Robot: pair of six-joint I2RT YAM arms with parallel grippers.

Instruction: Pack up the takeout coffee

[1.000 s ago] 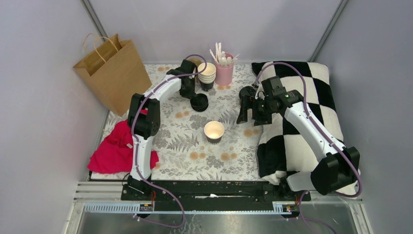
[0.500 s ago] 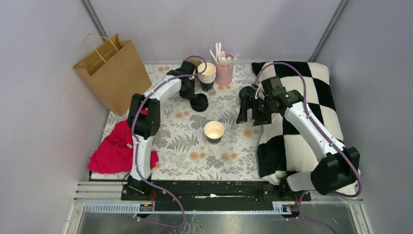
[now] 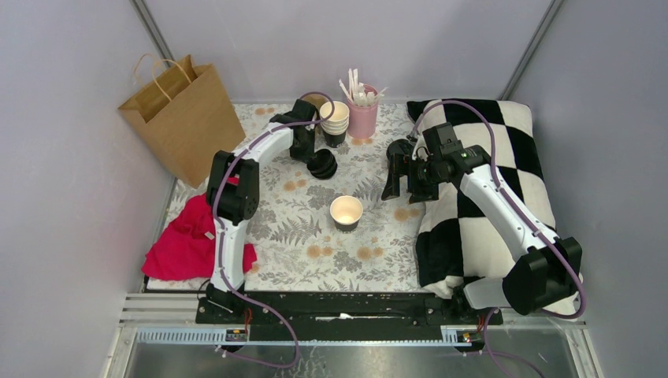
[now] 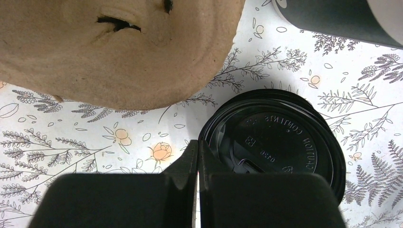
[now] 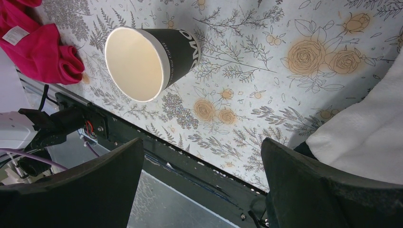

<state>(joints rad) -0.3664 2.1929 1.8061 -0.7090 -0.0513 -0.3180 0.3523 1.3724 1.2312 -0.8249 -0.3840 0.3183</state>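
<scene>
The takeout coffee cup (image 3: 346, 211), black outside and cream inside, stands upright mid-table with no lid on it; the right wrist view shows its open mouth (image 5: 135, 64). A low stack of black lids (image 3: 322, 164) lies behind it. My left gripper (image 3: 309, 152) hangs at the left rim of that stack (image 4: 280, 142). Its jaws (image 4: 197, 148) are shut, with nothing visible between them and one finger over the lid's edge. My right gripper (image 3: 400, 187) hovers open to the right of the cup, its fingers wide apart (image 5: 200, 142) and holding nothing.
Nested lidless cups (image 3: 334, 122) and a pink holder of stirrers (image 3: 362, 114) stand at the back. A brown pulp tray (image 4: 119, 47) lies beside the lids. A paper bag (image 3: 185, 118) stands back left, a red cloth (image 3: 193, 236) lies front left, and a checkered pillow (image 3: 488, 181) lies on the right.
My left gripper's jaws have closed fully beside the lid stack. The cup and the right arm have not moved.
</scene>
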